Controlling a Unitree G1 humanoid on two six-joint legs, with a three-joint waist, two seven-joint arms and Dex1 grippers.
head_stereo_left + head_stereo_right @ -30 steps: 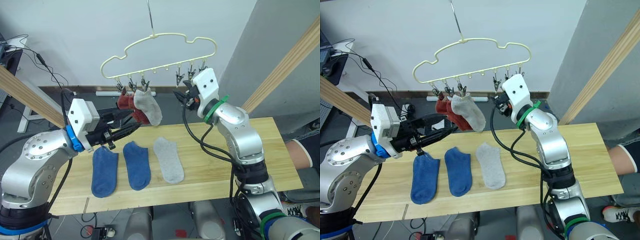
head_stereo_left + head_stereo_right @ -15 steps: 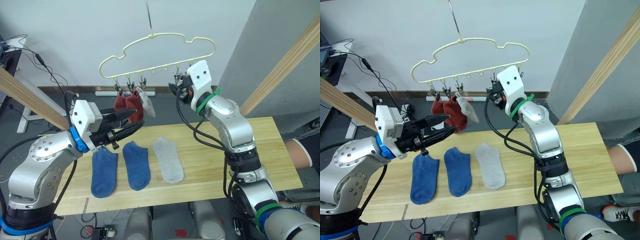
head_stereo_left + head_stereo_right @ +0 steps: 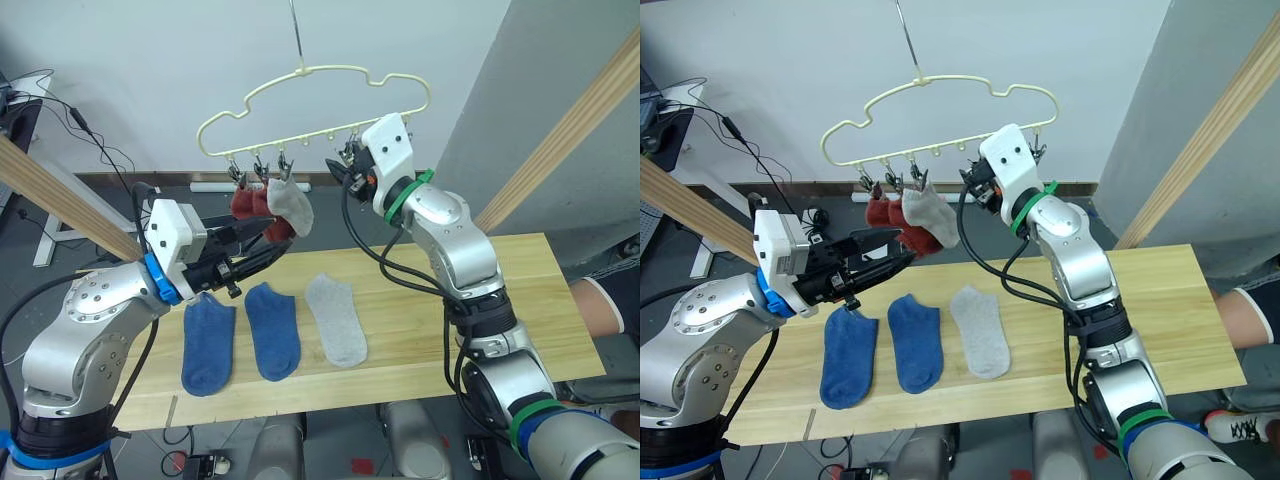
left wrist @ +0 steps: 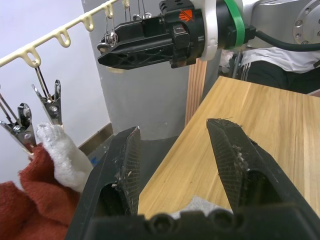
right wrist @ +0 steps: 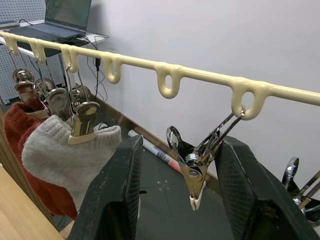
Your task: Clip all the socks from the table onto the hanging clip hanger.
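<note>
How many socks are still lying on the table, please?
3: two blue socks side by side toward the left of the table, and a grey sock just right of them. None looks hidden.

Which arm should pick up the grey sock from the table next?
Left, probably. The left gripper hangs open, up beside the hanging socks; the right gripper is up at the clip hanger.

Even, bright indoor light, no glare. Soft shadows only, under the socks on the surface. Head views sharp edge to edge. Wrist views: near tool fingers slightly soft, background laptop at 10 o'clock blurred.
</note>
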